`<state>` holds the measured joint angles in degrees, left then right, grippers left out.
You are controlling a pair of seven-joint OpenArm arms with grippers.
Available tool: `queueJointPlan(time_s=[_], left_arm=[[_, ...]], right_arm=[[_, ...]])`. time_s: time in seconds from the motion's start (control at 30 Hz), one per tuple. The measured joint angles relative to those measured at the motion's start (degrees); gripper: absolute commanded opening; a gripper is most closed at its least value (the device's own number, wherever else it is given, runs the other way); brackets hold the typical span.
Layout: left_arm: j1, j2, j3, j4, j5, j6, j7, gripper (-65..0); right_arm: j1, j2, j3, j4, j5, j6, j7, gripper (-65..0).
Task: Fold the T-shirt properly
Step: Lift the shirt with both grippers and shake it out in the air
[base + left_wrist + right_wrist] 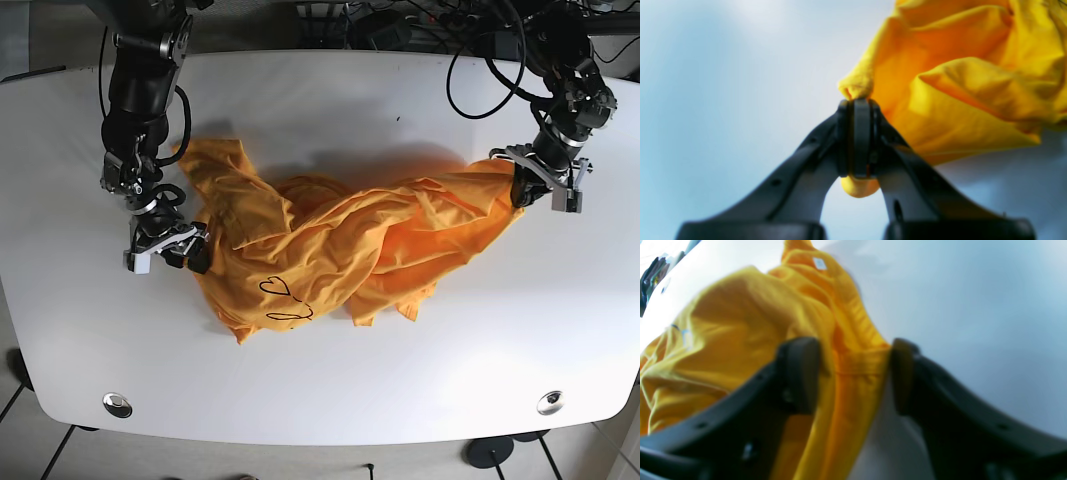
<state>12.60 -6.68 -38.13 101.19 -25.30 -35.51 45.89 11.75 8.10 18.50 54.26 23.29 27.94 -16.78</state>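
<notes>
While the left claw point(858, 140) pinches the crumpled yellow T-shirt point(340, 240), the right claw point(853, 373) straddles its ribbed hem, spread wide.

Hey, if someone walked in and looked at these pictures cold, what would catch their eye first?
The bright yellow T-shirt, crumpled across the middle of the white table. The left gripper is shut on a pinch of its fabric at the shirt's edge on the base view's right. The right gripper is open, jaws astride a hemmed edge on the opposite side.
</notes>
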Motion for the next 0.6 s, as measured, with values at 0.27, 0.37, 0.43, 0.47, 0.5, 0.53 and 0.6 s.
queueJointPlan(time_s=[0.27, 0.37, 0.43, 0.47, 0.5, 0.53, 0.6], left_arm=[[-0.02, -0.07, -0.83, -0.09, -1.38, 0.26, 2.73, -65.0], [-0.09, -0.02, -0.83, -0.07, -1.4, 0.26, 2.71, -65.0], [-0.04, -0.07, -0.83, -0.04, -1.38, 0.26, 2.71, -65.0], [-0.02, -0.04, -0.83, 0.24, -1.36, 0.26, 2.73, -65.0], [0.09, 0.0, -0.83, 1.2, -1.33, 0.26, 2.82, -65.0], [0.26, -0.02, -0.81, 3.28, -1.38, 0.26, 2.73, -65.0], [1.07, -0.15, -0.63, 5.66, -1.79, 0.26, 2.51, -65.0]], right_arm=[[-0.63, -0.02, 0.0, 0.31, 0.35, -0.02, -1.29, -62.8], [-4.17, -0.55, -0.13, 6.47, -0.46, -0.7, -3.06, -62.9], [-8.81, -0.61, -0.11, 13.25, -0.59, -0.74, -4.96, -62.9], [-11.04, -0.59, -0.02, 16.83, -0.72, -0.92, -7.08, -62.9], [-12.94, -0.59, 0.09, 20.26, -1.27, -0.94, -9.53, -62.9], [-15.65, -0.61, 0.15, 25.27, -1.66, -0.94, -11.06, -62.9], [-19.78, -0.5, 0.17, 32.06, -1.36, -0.92, -10.91, -62.9]])
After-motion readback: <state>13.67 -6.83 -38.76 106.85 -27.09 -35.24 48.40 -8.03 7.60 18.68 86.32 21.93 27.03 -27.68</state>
